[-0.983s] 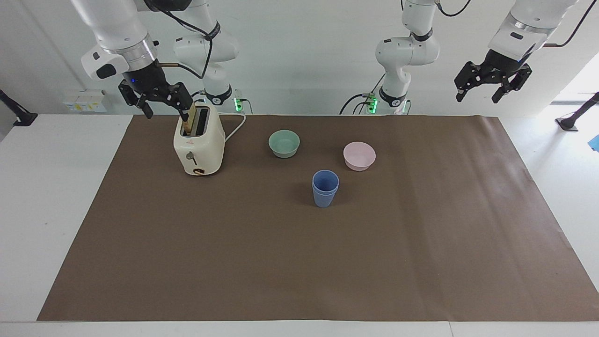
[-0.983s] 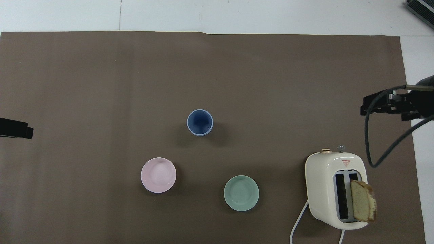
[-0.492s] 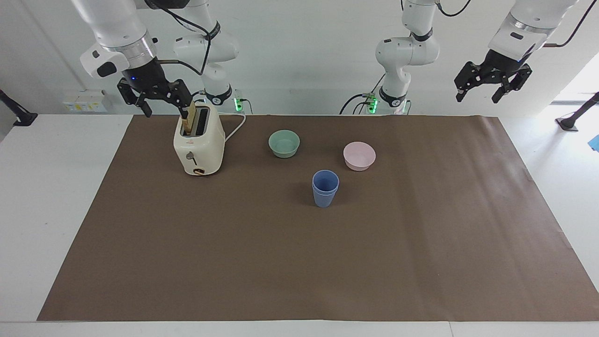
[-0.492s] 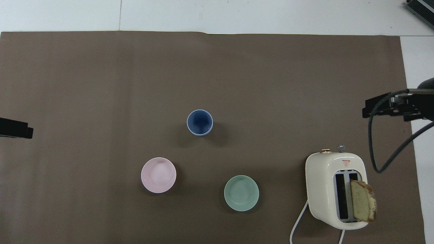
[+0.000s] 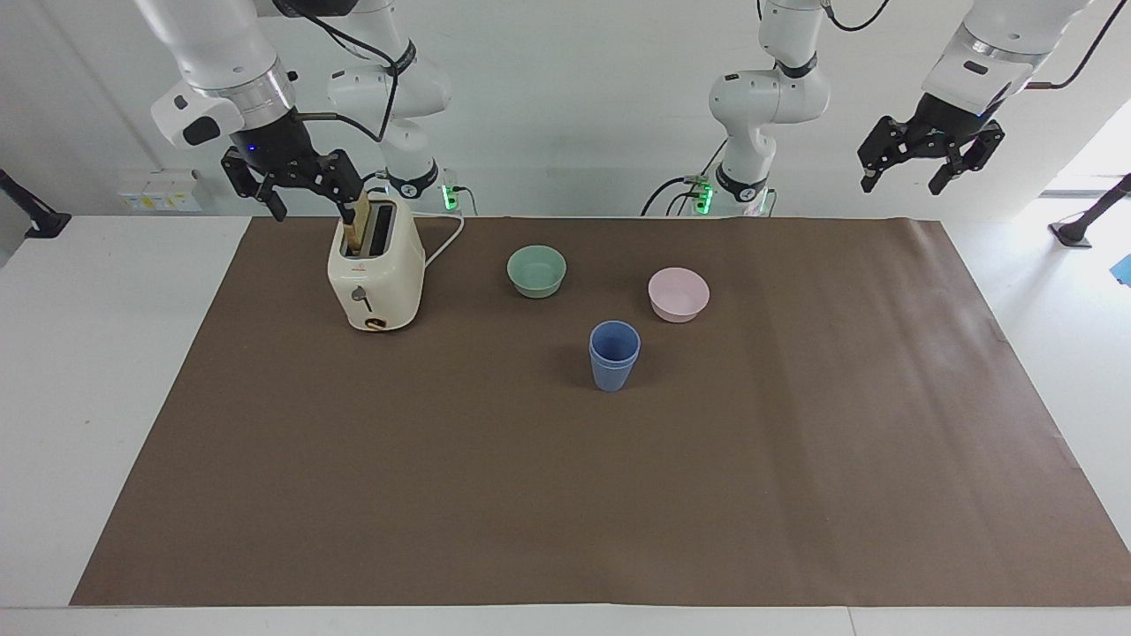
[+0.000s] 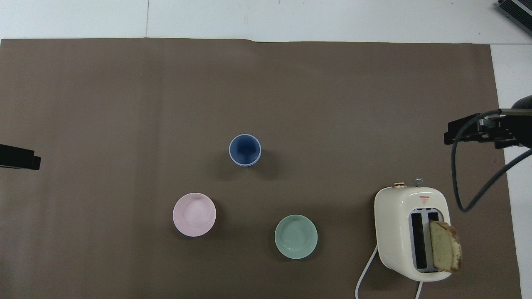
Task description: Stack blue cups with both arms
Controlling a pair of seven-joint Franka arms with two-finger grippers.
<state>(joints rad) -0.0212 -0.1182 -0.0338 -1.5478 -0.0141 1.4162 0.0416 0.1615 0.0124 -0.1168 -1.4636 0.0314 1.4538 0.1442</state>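
Near the middle of the facing frame, on the matte brown paper mat [image 5: 530, 495], the blue cups [image 5: 613, 355] stood nested one inside the other, upright, smooth tapered tumblers with two rims showing close together. Just above them in that frame sat a round pink bowl [image 5: 679, 294] and a round mint-green bowl [image 5: 536, 270], both apart from the cups and nearer to the robots. At the upper left of the frame stood a glossy cream toaster [image 5: 375, 278] with rounded corners, a porous slice of bread [image 5: 357, 221] upright in one slot and a white cord trailing from it. The right gripper [image 5: 305, 201] hung in the air just above the toaster's outer side, its black fingers spread and holding nothing. At the upper right, the left gripper [image 5: 912, 179] waited high over the mat's corner, fingers likewise spread and empty.
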